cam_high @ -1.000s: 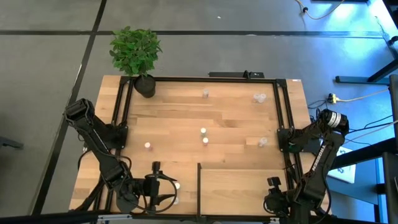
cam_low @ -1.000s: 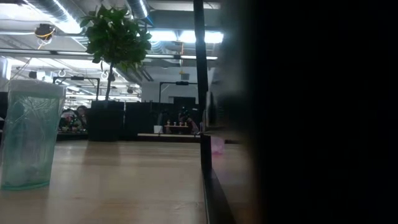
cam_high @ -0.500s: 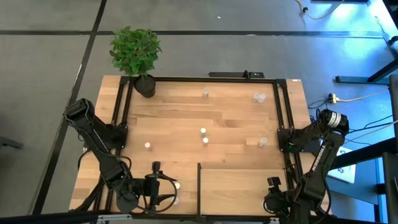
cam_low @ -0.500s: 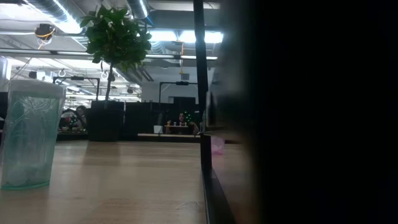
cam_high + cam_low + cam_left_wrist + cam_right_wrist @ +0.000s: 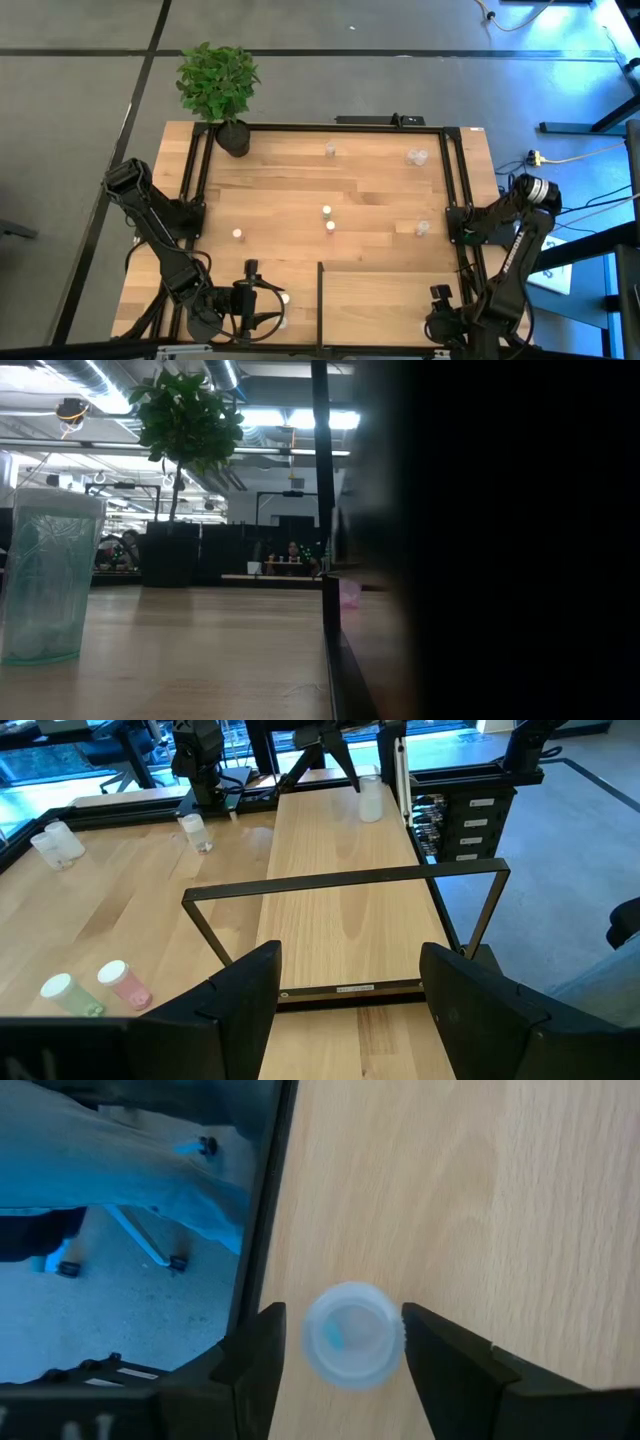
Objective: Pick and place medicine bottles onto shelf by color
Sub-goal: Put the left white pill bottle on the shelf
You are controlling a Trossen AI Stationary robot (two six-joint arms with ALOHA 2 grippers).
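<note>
Biggest first: the planked counter (image 5: 300, 190) with its black frame, and the shelf (image 5: 390, 295) set flat at the near-right corner. It's the paler, seamless panel with the thin black strip along its side. A potted plant (image 5: 218, 85) sits at the far-left corner.

My right arm folds back in from the right side, so my right pincer (image 5: 342, 1342) hangs straight down over the shelf's right end, near the black edge. There's a clear bottle (image 5: 348, 1330) standing upright between my fingers (image 5: 445, 1365). I'm not squeezing it though: one finger is right up against it, and on the other side a sliver of wood shows, so call it released. The bottle stands on the pale wood on its own.

My left pincer (image 5: 350, 965) waits raised at the counter's near edge, left of the shelf. It's about half open, nothing in it, looking across the shelf.

The other medicine bottles are scattered on the planks: two white-capped ones (image 5: 328, 219) close together mid-counter, a pink bottle (image 5: 125, 982) just beside a greenish one (image 5: 65, 992), and a few translucent ones (image 5: 417, 157) toward the far and right sides. From counter height, one see-through bottle (image 5: 45, 575) stands large on the left and a pinkish one (image 5: 349, 592) sits by the black strip – the rest of that view is blocked dark.
</note>
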